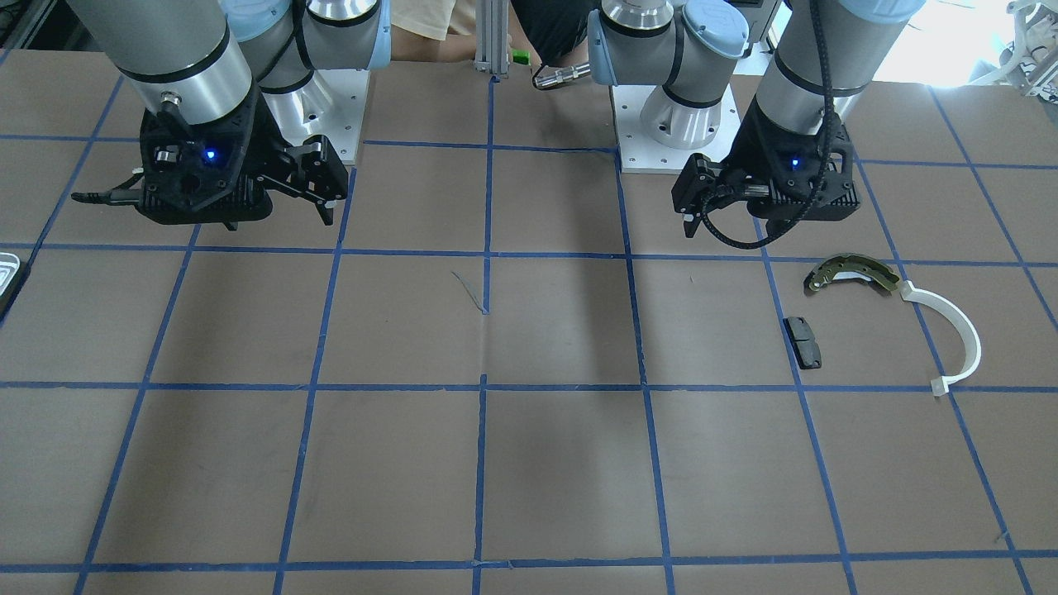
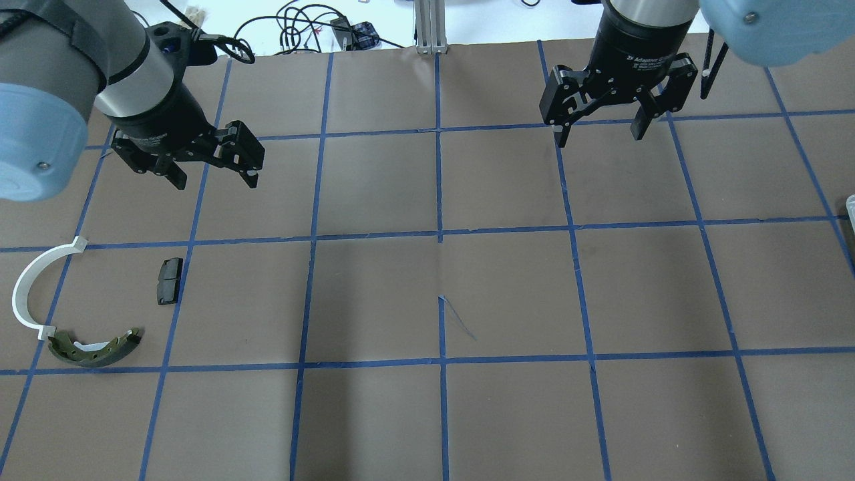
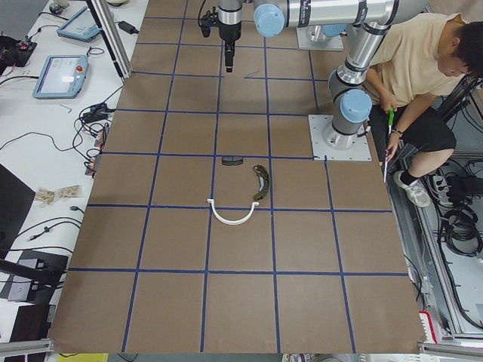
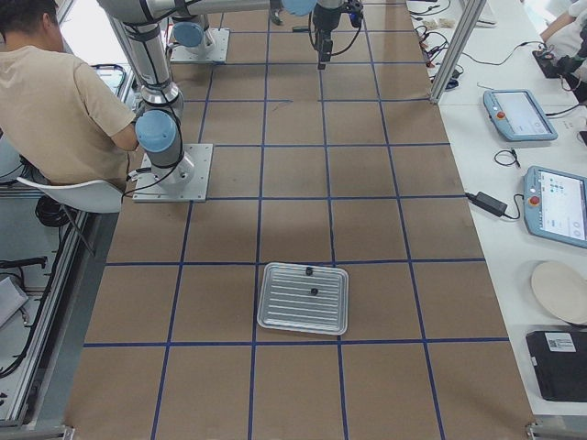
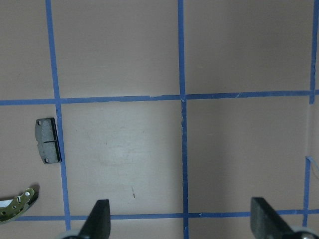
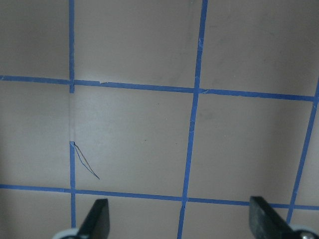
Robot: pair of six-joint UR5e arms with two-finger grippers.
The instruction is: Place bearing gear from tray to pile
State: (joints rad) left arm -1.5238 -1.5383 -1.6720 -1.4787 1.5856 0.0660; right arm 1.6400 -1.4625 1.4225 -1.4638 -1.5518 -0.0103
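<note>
The silvery tray (image 4: 275,312) lies at the table's end on my right. Two small dark parts (image 4: 314,291) lie on it, too small to tell which is the bearing gear. Only the tray's edge shows in the front view (image 1: 7,277) and the overhead view (image 2: 851,204). The pile lies on my left: an olive-gold brake shoe (image 2: 93,349), a white arc (image 2: 30,287) and a black pad (image 2: 169,280). My left gripper (image 2: 216,182) hovers open and empty to the right of the pile. My right gripper (image 2: 598,139) hovers open and empty, far from the tray.
The table is brown with a blue tape grid. An aluminium post (image 2: 431,27) stands at the far edge. A seated operator (image 3: 423,68) is beside the arm bases. Tablets (image 4: 555,202) and cables lie on the side bench.
</note>
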